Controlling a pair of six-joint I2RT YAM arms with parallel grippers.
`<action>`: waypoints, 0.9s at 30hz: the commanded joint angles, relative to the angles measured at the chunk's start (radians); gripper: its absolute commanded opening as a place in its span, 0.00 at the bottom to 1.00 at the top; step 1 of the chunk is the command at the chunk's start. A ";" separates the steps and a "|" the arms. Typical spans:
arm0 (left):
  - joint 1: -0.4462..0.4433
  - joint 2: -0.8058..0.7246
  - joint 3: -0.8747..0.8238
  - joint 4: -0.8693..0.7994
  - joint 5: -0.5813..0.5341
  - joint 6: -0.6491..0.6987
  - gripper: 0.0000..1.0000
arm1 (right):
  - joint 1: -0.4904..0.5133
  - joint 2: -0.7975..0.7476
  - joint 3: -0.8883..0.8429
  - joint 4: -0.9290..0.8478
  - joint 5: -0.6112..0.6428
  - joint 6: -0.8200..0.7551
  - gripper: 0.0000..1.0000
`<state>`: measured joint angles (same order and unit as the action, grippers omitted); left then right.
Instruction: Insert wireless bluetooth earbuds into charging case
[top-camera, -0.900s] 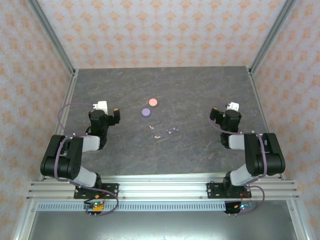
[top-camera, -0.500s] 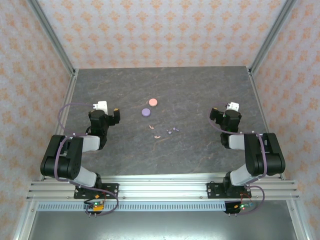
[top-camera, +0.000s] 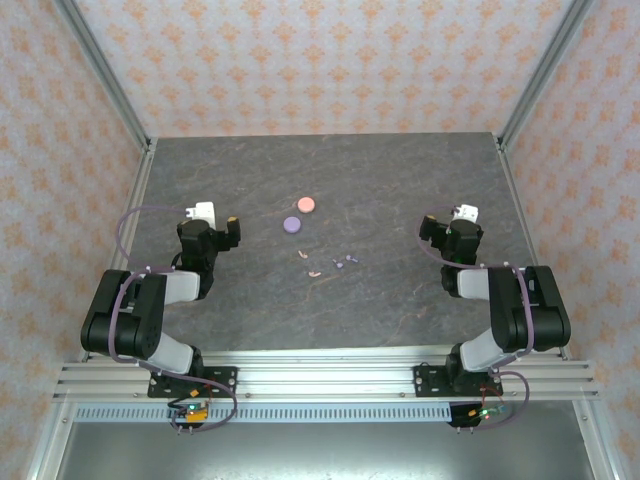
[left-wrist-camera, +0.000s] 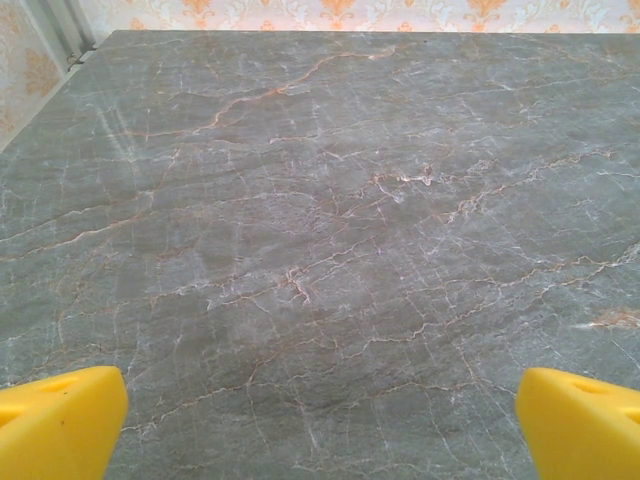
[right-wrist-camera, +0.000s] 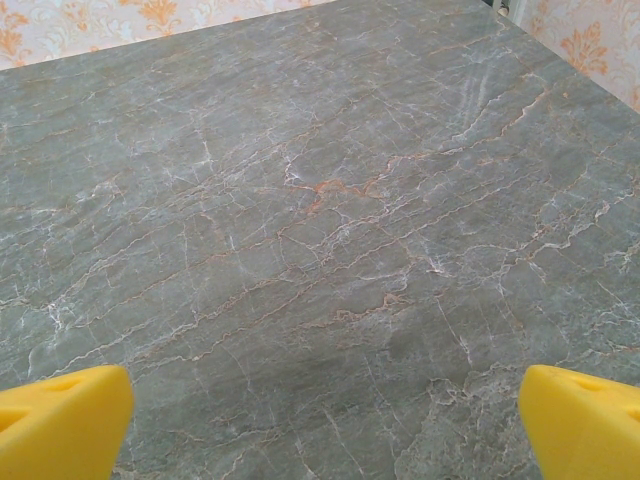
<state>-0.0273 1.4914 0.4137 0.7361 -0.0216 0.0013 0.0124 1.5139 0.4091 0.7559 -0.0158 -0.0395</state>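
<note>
Grey veined desk (top-camera: 400, 180), patterned wallpaper on the walls around it.
Item: my left gripper (left-wrist-camera: 320, 425), spread wide, nothing between the jaws.
Item: my right gripper (right-wrist-camera: 320, 425), likewise wide apart and empty.
Item: earbuds (top-camera: 338, 264), tiny pink and purple pieces scattered mid-desk between my arms, well apart from both grippers.
Item: pink disc (top-camera: 306, 204) and purple disc (top-camera: 292, 226), just beyond them.

Earbuds and round cases laid out near the middle of the table (top-camera: 420, 180)

Four tiny stemmed earbuds are scattered flat in a loose cluster. The two salmon-pink earbuds (top-camera: 303, 254) lie to the left and the two light purple earbuds (top-camera: 338, 264) just to their right. Beyond them a purple case (top-camera: 292, 226) and a pink case (top-camera: 306, 204), both coin-like discs, lie close together, the pink one farther back. Whether either is open cannot be told.
</note>
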 joint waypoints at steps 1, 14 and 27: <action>-0.008 -0.029 0.038 -0.062 -0.060 0.000 1.00 | 0.005 -0.029 0.018 -0.025 0.014 -0.012 0.99; -0.014 -0.186 0.350 -0.691 0.077 -0.197 1.00 | 0.016 -0.206 0.305 -0.769 0.039 0.165 0.99; -0.204 0.234 0.908 -1.142 0.278 -0.279 0.86 | 0.067 -0.034 0.573 -1.061 -0.254 0.260 1.00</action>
<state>-0.1997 1.6798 1.2457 -0.2539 0.2039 -0.2623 0.0639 1.4498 0.9352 -0.1959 -0.1719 0.2062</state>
